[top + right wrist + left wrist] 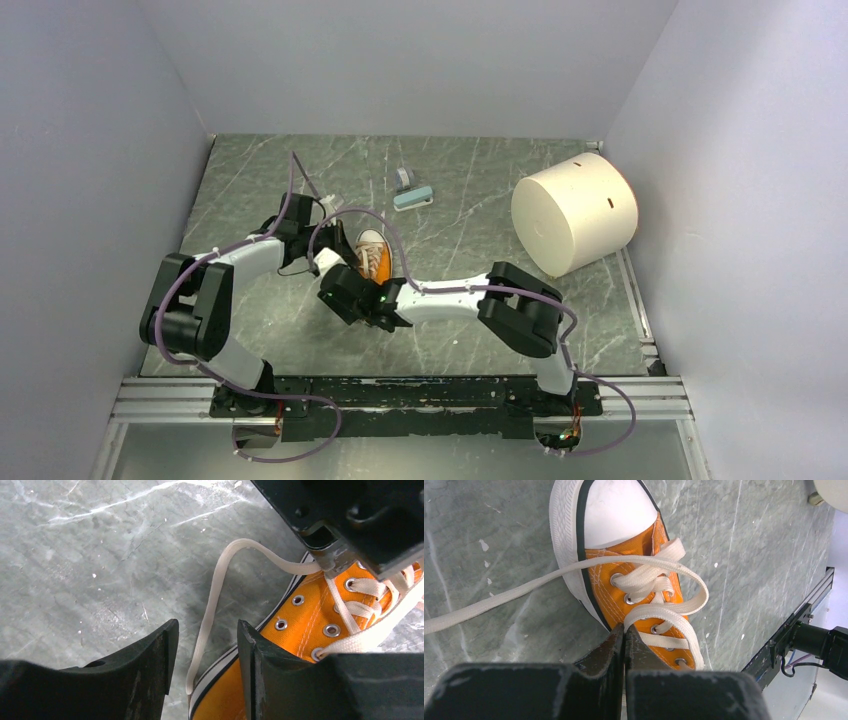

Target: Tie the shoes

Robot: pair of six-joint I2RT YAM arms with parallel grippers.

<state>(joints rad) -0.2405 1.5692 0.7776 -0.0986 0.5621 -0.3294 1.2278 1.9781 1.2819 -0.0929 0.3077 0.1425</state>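
Observation:
An orange sneaker (644, 565) with a white toe cap lies on the marble table (480, 250). My left gripper (625, 630) is shut on a cream lace (499, 597) just beside the eyelets. From that pinch the lace loops over the tongue and trails off to the left. In the right wrist view the shoe (300, 625) lies on the right, and my right gripper (207, 630) stands open by its side. The other lace end (210, 615) hangs loose between those fingers, touching neither. The left gripper (330, 565) shows there at the top right, holding its lace. From above, the shoe (372, 258) sits between both grippers.
A large white cylinder (575, 212) lies on its side at the back right. Two small blue-grey objects (412, 197) sit behind the shoe. Grey walls close in the table on three sides.

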